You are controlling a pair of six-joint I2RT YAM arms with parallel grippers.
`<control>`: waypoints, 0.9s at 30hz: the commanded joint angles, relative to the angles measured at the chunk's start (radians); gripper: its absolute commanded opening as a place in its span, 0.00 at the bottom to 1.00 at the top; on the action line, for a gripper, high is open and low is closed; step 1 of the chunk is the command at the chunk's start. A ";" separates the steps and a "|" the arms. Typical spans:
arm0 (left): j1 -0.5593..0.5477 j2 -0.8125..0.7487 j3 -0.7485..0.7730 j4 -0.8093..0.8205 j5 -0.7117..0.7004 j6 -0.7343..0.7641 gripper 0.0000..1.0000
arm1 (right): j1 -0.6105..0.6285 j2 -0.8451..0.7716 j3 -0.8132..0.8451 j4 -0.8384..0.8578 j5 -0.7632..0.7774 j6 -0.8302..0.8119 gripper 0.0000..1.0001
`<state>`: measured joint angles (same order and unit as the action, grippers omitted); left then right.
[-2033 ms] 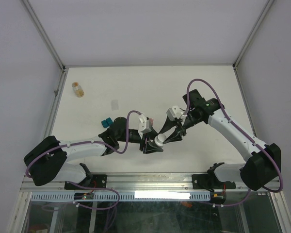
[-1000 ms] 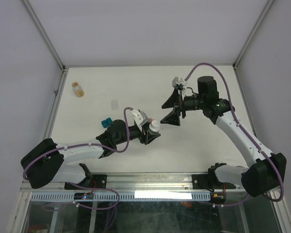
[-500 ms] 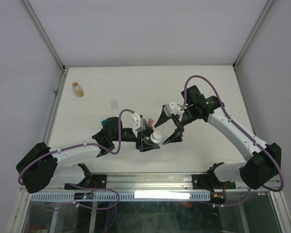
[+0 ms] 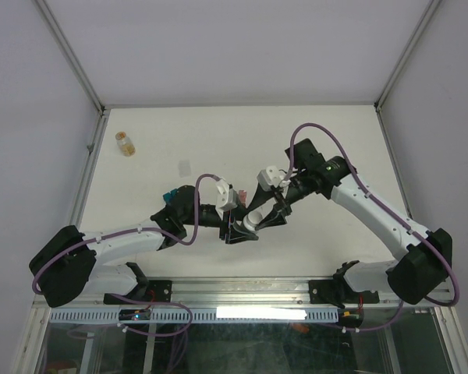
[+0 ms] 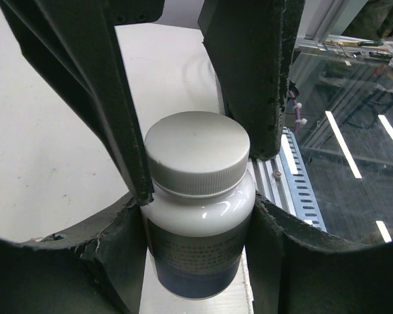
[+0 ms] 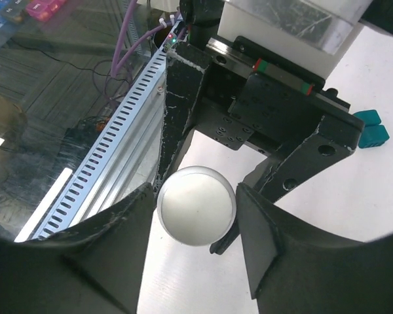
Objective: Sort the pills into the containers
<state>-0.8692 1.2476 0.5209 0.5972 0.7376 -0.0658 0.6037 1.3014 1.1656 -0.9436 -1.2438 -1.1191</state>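
Top external view: 2 robot arms meet over the near middle of a white tabletop (image 4: 218, 140). The left gripper (image 4: 239, 227) is clamped on the body of a white bottle (image 5: 198, 222), holding it upright just under its ribbed white cap (image 5: 196, 154). 1 second ago the right gripper (image 6: 196, 196) hung spread wide and well away from the bottle, farther out over the tabletop. It has since swung back and come down over the bottle, and its 2 fingers now stand on either side of the cap and are narrowing. From the right wrist view, 1 finger seems to touch the cap's rim while a sliver of gap shows at the other, so whether it grips yet cannot be told. This reads as the start of unscrewing. No pills are in sight; they are presumably shut inside the bottle, so sorting has not begun. The teal container (image 6: 372, 127) lies on the tabletop behind the left gripper, beside that arm's forearm, well apart from the bottle. The dark red container cannot be picked out for certain.
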 commanded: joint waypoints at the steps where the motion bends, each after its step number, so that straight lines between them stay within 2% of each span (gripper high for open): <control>1: 0.002 -0.009 0.045 0.022 0.006 0.017 0.00 | 0.010 -0.034 -0.006 0.047 0.005 0.042 0.53; 5: 0.004 -0.020 0.039 0.026 -0.017 0.017 0.00 | 0.010 -0.043 -0.020 0.084 0.030 0.099 0.41; 9: 0.003 -0.042 0.020 0.054 -0.132 0.011 0.00 | 0.009 -0.064 -0.054 0.251 0.087 0.323 0.28; 12: -0.002 -0.065 -0.009 0.103 -0.333 -0.013 0.00 | 0.009 -0.082 -0.109 0.438 0.199 0.587 0.21; 15: -0.036 -0.059 -0.029 0.160 -0.637 -0.040 0.00 | 0.009 -0.082 -0.178 0.642 0.409 0.887 0.07; 17: -0.064 -0.029 -0.021 0.182 -0.798 -0.038 0.00 | 0.007 -0.064 -0.205 0.707 0.551 1.038 0.01; 18: -0.072 -0.010 -0.010 0.185 -0.850 -0.031 0.00 | 0.007 -0.050 -0.205 0.721 0.606 1.098 0.00; 20: -0.077 0.026 0.014 0.192 -0.873 -0.014 0.00 | 0.000 -0.022 -0.186 0.730 0.570 1.180 0.00; 21: -0.077 0.040 0.018 0.198 -0.859 -0.003 0.00 | -0.003 -0.015 -0.170 0.730 0.505 1.197 0.09; 23: -0.077 0.045 0.002 0.220 -0.815 0.019 0.00 | -0.017 -0.024 -0.129 0.725 0.384 1.161 0.44; 25: -0.075 0.029 -0.025 0.230 -0.757 0.033 0.00 | -0.055 -0.072 -0.092 0.710 0.339 1.087 0.77; 26: -0.073 0.018 -0.037 0.224 -0.720 0.036 0.00 | -0.088 -0.098 -0.081 0.709 0.313 1.056 0.88; 27: -0.067 0.006 -0.051 0.218 -0.678 0.038 0.00 | -0.127 -0.117 -0.067 0.699 0.260 1.017 0.94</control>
<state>-0.9478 1.3014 0.4816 0.6899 0.0418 -0.0685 0.5640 1.2842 0.9989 -0.2642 -0.8448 -0.0807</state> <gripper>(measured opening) 0.522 0.817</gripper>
